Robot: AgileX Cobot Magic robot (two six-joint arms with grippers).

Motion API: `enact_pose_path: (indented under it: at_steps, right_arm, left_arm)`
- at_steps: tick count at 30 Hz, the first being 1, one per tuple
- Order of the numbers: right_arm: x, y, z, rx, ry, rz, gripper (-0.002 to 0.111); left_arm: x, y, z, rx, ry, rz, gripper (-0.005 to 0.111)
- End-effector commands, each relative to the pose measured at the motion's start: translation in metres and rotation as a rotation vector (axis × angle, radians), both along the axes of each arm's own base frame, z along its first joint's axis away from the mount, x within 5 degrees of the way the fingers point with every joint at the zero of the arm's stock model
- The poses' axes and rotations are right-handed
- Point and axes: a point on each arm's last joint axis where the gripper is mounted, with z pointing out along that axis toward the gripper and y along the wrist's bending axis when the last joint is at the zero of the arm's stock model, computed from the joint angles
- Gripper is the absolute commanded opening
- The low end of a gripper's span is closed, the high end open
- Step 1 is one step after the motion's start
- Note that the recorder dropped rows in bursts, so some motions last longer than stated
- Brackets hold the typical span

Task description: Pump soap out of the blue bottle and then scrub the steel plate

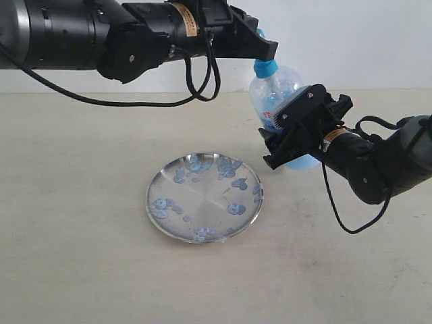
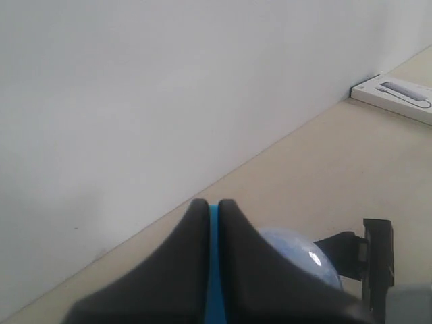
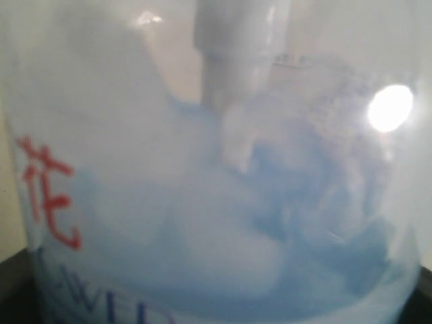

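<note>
On a beige tabletop [image 1: 81, 263] the steel plate [image 1: 202, 202] already carries soap [image 1: 236, 208] blobs; pumping looks near done, scrubbing remains. Just beside it the right gripper [image 1: 287, 138] clamps the blue bottle [image 1: 273, 91], and the left gripper [image 1: 264, 48], jaws nearly together, seemingly presses its pump head [image 1: 265, 68]

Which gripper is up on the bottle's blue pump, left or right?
The left gripper: it sits on the pump of the blue bottle, whereas the right gripper clasps its body lower down.

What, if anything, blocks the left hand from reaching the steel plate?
Probably nothing, so yes: the left hand is up at the pump of the blue bottle, and the steel plate lies uncovered nearby.
</note>
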Motion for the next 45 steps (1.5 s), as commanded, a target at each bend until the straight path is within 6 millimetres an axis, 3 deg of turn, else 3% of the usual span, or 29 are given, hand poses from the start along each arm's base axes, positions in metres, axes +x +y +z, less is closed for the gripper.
enact_pose_path:
  at_steps: [1, 10, 20, 34, 45]
  right_arm:
    - [-0.003, 0.000, -0.010, -0.014, 0.066, 0.010, 0.000]
    - [-0.003, 0.000, -0.010, -0.014, 0.066, 0.010, 0.000]
    - [-0.004, 0.000, -0.011, -0.011, 0.072, 0.008, 0.000]
    - [-0.004, 0.000, -0.011, -0.008, 0.072, 0.007, 0.000]
    - [-0.004, 0.000, -0.011, -0.008, 0.072, 0.007, 0.000]
  left_arm:
    - [0.003, -0.005, -0.014, 0.031, -0.011, -0.026, 0.004]
    - [0.005, -0.008, -0.004, -0.007, -0.050, -0.035, 0.004]
    - [0.006, -0.008, -0.006, 0.002, -0.030, -0.026, 0.004]
    - [0.006, -0.007, -0.038, 0.004, 0.122, 0.015, 0.004]
    - [-0.010, -0.013, -0.063, 0.046, 0.176, -0.020, 0.004]
